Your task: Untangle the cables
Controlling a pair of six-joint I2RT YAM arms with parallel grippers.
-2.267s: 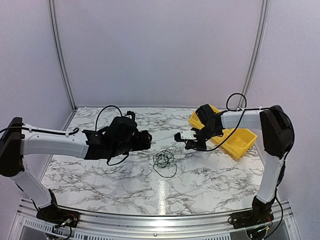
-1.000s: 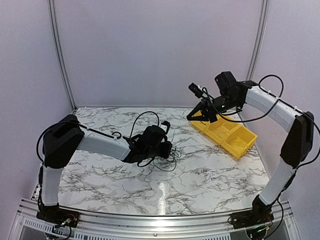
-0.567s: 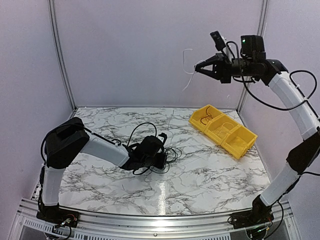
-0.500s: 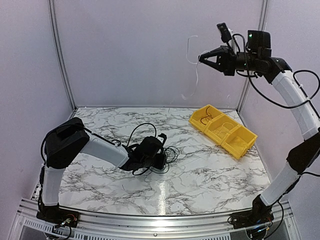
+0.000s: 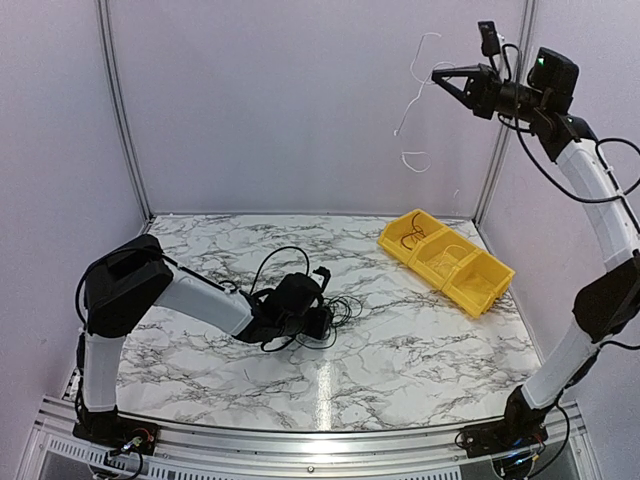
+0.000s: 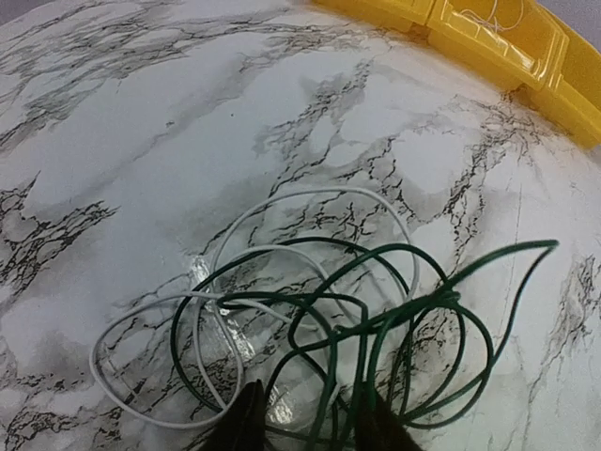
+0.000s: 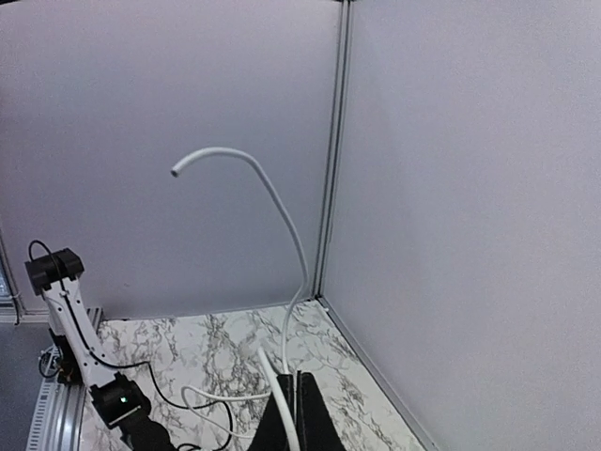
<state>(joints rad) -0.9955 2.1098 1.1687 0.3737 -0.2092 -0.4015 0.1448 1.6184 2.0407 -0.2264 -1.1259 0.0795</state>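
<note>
A tangle of thin dark cables [image 5: 340,311] lies in the middle of the marble table. In the left wrist view the dark green-black loops [image 6: 404,310] overlap a thin white loop [image 6: 150,399]. My left gripper [image 5: 320,320] is down on the tangle's left side. Its fingers [image 6: 246,423] are apart, and strands run between them [image 6: 315,434]. My right gripper [image 5: 437,73] is raised high at the back right. It is shut on a white cable [image 5: 410,105] that hangs free in the air. In the right wrist view that cable [image 7: 286,221] arcs up from the closed fingertips [image 7: 297,413].
A yellow bin [image 5: 446,263] with compartments stands at the back right of the table; its edge shows in the left wrist view [image 6: 488,42]. Grey walls and a corner post [image 5: 510,110] stand close behind the raised right arm.
My right gripper has risen from table height to high at the back right, drawing the white cable up and clear of the table. My left gripper has come down onto the tangle and stays there.
</note>
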